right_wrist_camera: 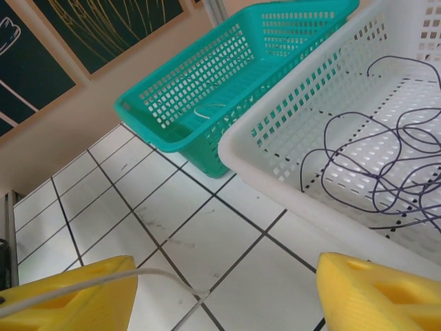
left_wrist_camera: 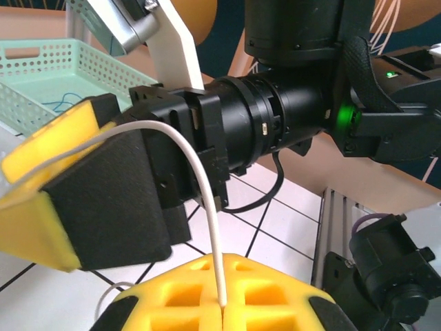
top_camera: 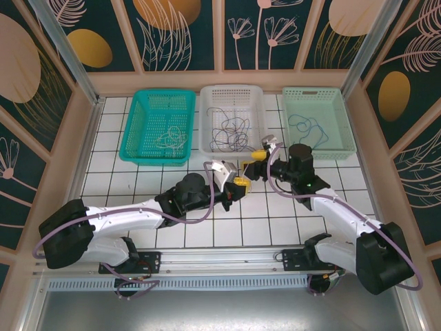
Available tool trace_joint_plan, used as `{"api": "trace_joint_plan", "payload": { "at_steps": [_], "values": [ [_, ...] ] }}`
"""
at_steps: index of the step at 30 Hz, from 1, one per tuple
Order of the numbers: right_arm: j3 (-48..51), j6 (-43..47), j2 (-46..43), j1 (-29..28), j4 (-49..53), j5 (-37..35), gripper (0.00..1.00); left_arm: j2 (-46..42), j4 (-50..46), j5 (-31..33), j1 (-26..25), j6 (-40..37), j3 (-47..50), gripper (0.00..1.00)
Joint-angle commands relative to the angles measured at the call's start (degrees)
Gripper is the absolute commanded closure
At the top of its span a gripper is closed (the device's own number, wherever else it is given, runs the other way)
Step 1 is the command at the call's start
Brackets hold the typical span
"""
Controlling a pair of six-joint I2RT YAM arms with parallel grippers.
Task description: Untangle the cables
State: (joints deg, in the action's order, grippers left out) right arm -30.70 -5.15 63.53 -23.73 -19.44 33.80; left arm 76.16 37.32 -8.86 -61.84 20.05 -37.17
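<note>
My left gripper [top_camera: 239, 183] is shut on a pale whitish cable [left_wrist_camera: 207, 200]; the yellow jaws [left_wrist_camera: 224, 307] pinch its end. From there the cable arcs up and drapes over one of the right gripper's fingers [left_wrist_camera: 69, 207]. My right gripper [top_camera: 262, 157] hovers just beyond the left one, near the white basket's front rim. Its jaws [right_wrist_camera: 226, 270] stand wide open, and the pale cable [right_wrist_camera: 158, 274] lies across the left finger and drops to the tiles. Dark purple cables [right_wrist_camera: 386, 165] lie looped in the white basket [top_camera: 232, 96]. A blue cable [top_camera: 310, 127] lies in the pale green basket [top_camera: 344, 117].
A teal basket [top_camera: 134, 131] at the back left holds a pale cable [top_camera: 172, 138]. The three baskets stand in a row along the rear wall. White tiles [top_camera: 138, 183] stretch in front of them. Both arms' bases sit at the near rail [top_camera: 220, 258].
</note>
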Motion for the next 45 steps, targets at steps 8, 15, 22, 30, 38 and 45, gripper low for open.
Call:
{"api": "trace_joint_plan", "payload": {
  "at_steps": [8, 15, 22, 30, 38, 45],
  "values": [
    [-6.4, -2.0, 1.7, 1.0, 3.8, -19.5, 0.34, -1.1, 3.3, -5.9, 0.0, 1.0, -0.7, 0.95],
    [-9.0, -0.3, 0.4, 1.6, 3.0, -26.4, 0.33, -1.7, 4.7, -7.3, 0.0, 3.5, 1.3, 0.95],
    [-10.4, -0.1, 0.2, 5.5, 2.6, -30.9, 0.32, -6.5, 4.6, -5.3, 0.1, 4.4, 5.3, 0.94],
    [-10.5, 0.0, -0.6, 7.0, 8.0, -16.7, 0.25, -10.5, 3.6, 3.0, 0.3, 3.3, 6.7, 0.93],
    [1.9, -6.5, -10.6, 5.4, 4.5, -5.8, 0.20, -8.9, 2.6, 6.8, 2.0, 3.9, 4.6, 0.93],
    [4.7, -10.3, -11.9, 0.8, 3.5, -1.1, 0.20, -6.1, 2.4, 4.8, 2.6, 4.1, 2.4, 0.93]
  ]
}}
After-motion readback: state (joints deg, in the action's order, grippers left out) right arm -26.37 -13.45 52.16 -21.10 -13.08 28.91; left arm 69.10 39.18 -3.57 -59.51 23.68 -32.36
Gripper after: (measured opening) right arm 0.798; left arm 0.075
